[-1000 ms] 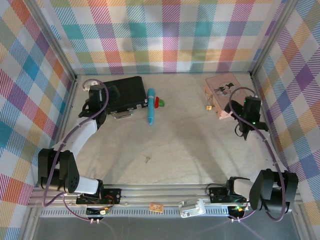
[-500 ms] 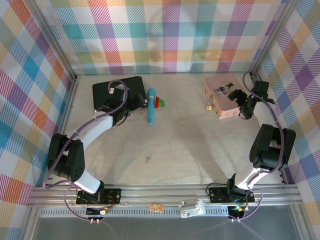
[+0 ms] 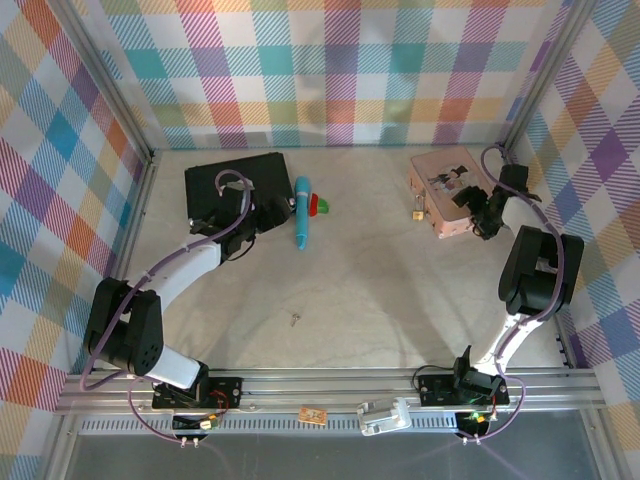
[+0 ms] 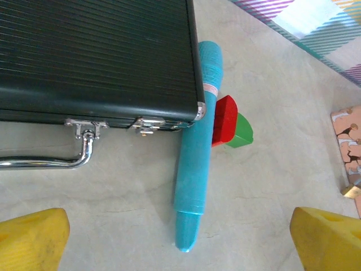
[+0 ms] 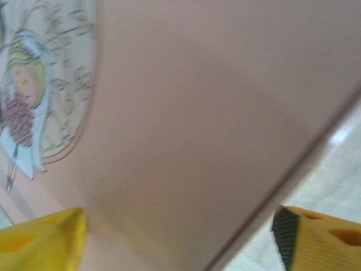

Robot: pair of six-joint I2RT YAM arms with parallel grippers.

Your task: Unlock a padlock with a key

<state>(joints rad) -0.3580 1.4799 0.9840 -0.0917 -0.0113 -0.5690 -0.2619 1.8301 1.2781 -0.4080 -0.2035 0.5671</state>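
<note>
One padlock (image 3: 415, 213) lies just beside one pink tin (image 3: 450, 185); one key (image 3: 294, 320) lies mid-tabletop (image 3: 390, 280), well apart. One black case (image 3: 232, 185), one blue pen (image 3: 302, 213). Two tools, both apart: left tool (image 3: 262, 213) at the case, right tool (image 3: 483, 220) over the tin.

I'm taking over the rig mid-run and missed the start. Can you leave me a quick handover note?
Left gripper: jaws open, empty, beside the case and pen.
Right gripper: jaws apart over the tin's right edge, no grip seen.
Key: loose on the table, centre front.
Padlock: at the tin's left side.
Done: nothing yet.
Left: pick up key, steady padlock, insert, turn.
</note>
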